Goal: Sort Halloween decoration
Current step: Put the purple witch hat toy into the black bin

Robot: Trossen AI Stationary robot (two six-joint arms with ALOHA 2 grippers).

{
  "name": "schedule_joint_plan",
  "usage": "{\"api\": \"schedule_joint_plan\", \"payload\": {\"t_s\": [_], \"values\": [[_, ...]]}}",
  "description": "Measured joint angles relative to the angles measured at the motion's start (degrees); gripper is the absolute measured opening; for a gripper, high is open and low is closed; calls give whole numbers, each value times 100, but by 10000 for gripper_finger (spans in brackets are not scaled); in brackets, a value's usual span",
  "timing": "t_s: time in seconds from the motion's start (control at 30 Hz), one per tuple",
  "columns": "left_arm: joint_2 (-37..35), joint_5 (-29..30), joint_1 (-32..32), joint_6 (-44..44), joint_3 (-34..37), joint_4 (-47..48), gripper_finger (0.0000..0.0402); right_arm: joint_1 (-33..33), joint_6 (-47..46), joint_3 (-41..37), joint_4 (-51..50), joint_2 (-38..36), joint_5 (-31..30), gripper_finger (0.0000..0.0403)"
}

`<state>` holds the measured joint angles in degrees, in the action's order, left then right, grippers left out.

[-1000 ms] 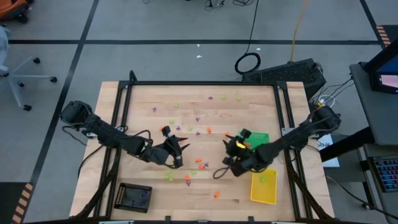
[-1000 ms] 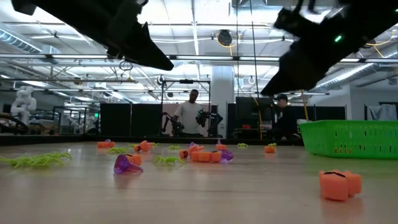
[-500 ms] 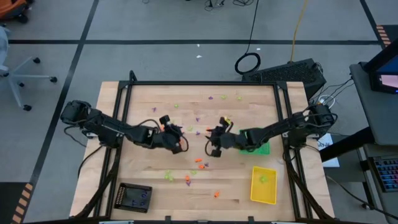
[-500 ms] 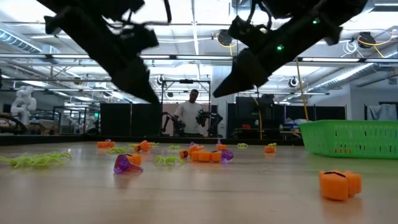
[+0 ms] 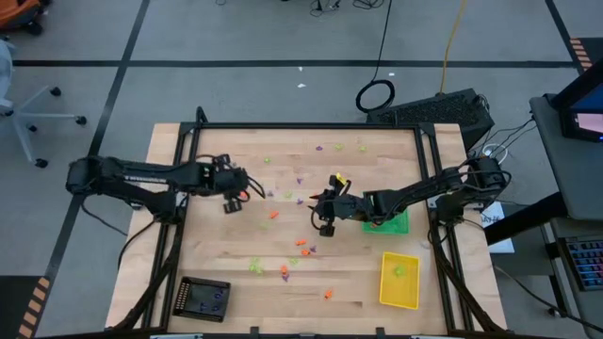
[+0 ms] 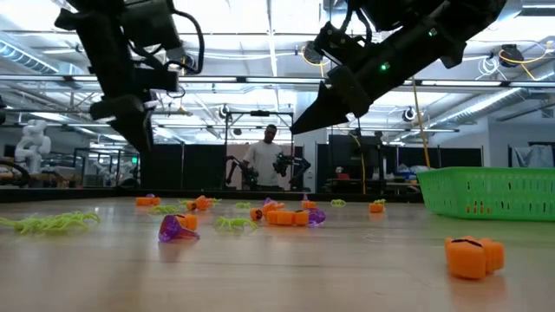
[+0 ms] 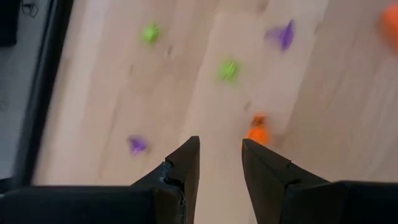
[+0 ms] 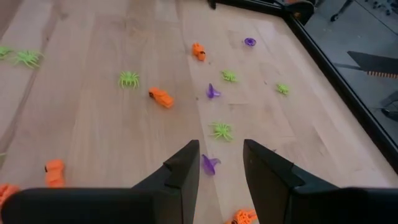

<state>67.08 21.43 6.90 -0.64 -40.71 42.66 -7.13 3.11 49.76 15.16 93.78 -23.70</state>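
Both arms have shifted since a second ago: the left claw (image 5: 233,193) has drawn back from the counter's middle toward 9 o'clock, and the right claw (image 5: 325,213) has swung from beside the trays at 4 o'clock to the centre. Each claw's two fingers stand slightly parted with bare wood between them, gripping nothing; the left wrist view shows an orange trinket (image 7: 256,129) just beyond its right finger (image 7: 267,177), and the right wrist view shows a purple cone (image 8: 209,164) lying just ahead of the gap between its fingers.

Halloween trinkets lie loose over the wooden counter (image 5: 377,151), mostly from the centre out to 12 o'clock and down to 6 o'clock. The right wrist view gives the clearest count: six lime-green spiders, among them one (image 8: 129,78) well ahead, three purple pieces, and five orange pieces including one (image 8: 161,96) near the middle. The low view shows a purple cone (image 6: 176,228) tipped on its side, a cluster of orange pieces (image 6: 288,216) behind it, and one orange pumpkin (image 6: 473,256) close to the lens.

Three trays are on the counter: a green basket (image 5: 397,224) at 3 o'clock, a yellow tray (image 5: 399,285) at 5 o'clock holding a green piece, and a black tray (image 5: 203,298) at 7 o'clock holding purple pieces. One person (image 6: 264,159) stands in the room behind.
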Motion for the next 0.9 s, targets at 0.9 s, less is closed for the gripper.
{"api": "schedule_joint_plan", "payload": {"t_s": [0.9], "values": [[1182,-813,2821,362,0,-666,116,-437,-341,-4,590,527,153,110]]}}
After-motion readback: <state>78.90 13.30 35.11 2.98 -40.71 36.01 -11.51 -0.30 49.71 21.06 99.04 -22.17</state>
